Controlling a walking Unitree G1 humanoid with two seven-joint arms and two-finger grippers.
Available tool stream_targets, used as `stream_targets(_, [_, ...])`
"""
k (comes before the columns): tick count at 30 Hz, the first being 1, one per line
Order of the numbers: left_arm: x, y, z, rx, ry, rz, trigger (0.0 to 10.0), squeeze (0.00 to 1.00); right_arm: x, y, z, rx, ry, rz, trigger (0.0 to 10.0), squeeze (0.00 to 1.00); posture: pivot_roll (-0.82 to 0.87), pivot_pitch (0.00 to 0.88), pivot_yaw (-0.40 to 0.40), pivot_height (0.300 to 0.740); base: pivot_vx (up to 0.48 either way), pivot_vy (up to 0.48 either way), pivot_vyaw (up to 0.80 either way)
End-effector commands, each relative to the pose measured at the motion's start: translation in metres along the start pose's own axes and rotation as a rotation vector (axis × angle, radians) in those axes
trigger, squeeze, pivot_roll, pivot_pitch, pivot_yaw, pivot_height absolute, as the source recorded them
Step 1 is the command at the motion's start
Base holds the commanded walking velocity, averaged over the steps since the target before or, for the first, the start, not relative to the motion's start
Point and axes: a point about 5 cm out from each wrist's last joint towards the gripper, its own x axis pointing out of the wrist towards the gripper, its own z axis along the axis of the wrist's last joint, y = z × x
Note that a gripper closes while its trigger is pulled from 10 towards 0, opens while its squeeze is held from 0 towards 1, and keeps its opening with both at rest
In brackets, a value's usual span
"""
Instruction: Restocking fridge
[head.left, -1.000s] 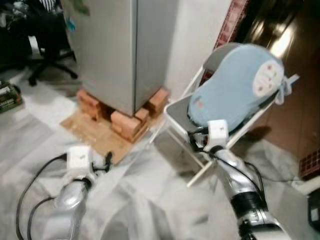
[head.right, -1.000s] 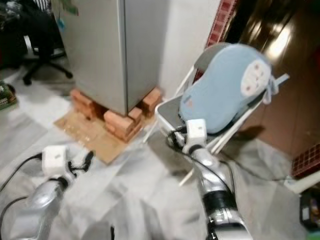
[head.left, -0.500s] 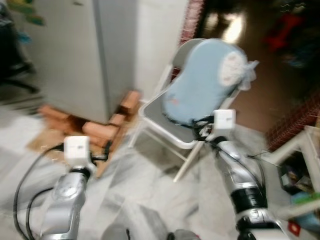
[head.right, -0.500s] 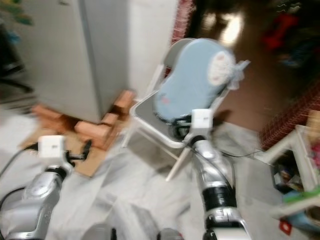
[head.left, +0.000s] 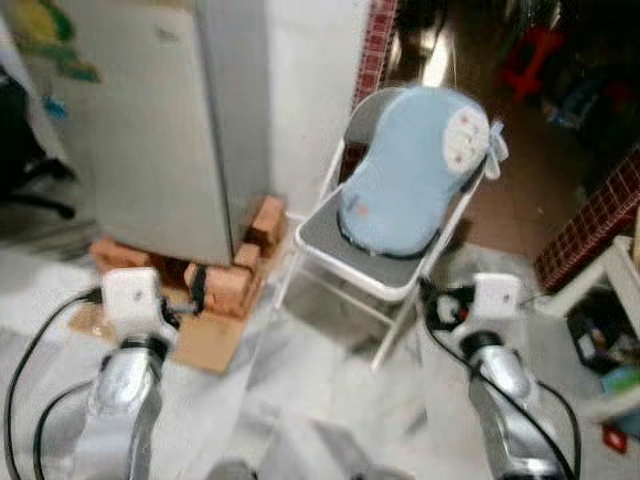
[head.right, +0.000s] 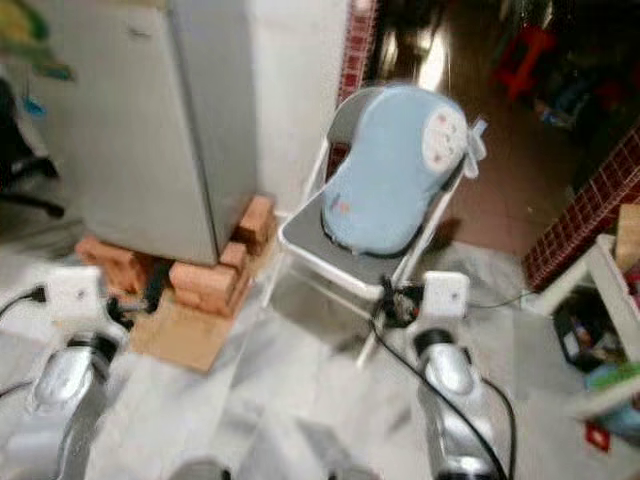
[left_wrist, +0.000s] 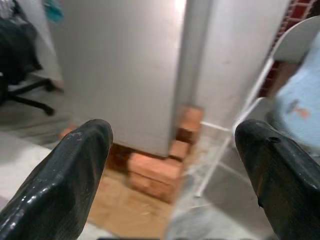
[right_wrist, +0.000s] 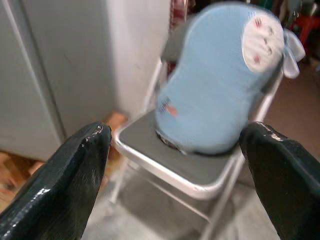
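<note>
Both the left gripper (left_wrist: 172, 165) and right gripper (right_wrist: 175, 170) spread wide and empty, the robot seems mid-approach; next, face the tall grey metal fridge (head.left: 160, 120).

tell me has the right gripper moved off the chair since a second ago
Yes. The right gripper has drawn back from the chair: it was at the seat's front edge, and now hangs by the chair's right legs.

Grey fridge (head.left: 165, 120) stands shut on bricks (head.left: 240, 270).
</note>
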Motion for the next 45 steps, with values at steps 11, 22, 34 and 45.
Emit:
stream_targets(11, [0.02, -0.017, -0.01, -0.001, 0.015, -0.089, 10.0, 0.0, 0.016, -0.013, 0.003, -0.023, 0.005, -0.079, 10.0, 0.0, 0.0, 0.0, 0.001, 0.74, 0.0, 0.48, -0.8])
stream_targets(22, [0.023, -0.017, -0.016, 0.001, 0.026, -0.11, 10.0, 0.0, 0.01, -0.014, -0.006, -0.02, 0.024, -0.114, 10.0, 0.0, -0.03, 0.0, 0.014, 0.74, 0.0, 0.48, -0.8])
stream_targets(34, [0.018, -0.024, -0.027, -0.005, 0.057, -0.121, 10.0, 0.0, 0.008, -0.02, -0.007, -0.012, 0.026, -0.098, 10.0, 0.0, -0.03, 0.0, 0.0, 0.74, 0.0, 0.48, -0.33])
stream_targets(45, [0.023, -0.027, -0.027, -0.006, 0.05, -0.122, 10.0, 0.0, 0.018, -0.014, -0.001, -0.041, -0.008, -0.056, 10.0, 0.0, -0.02, 0.0, -0.001, 0.74, 0.0, 0.48, 0.71])
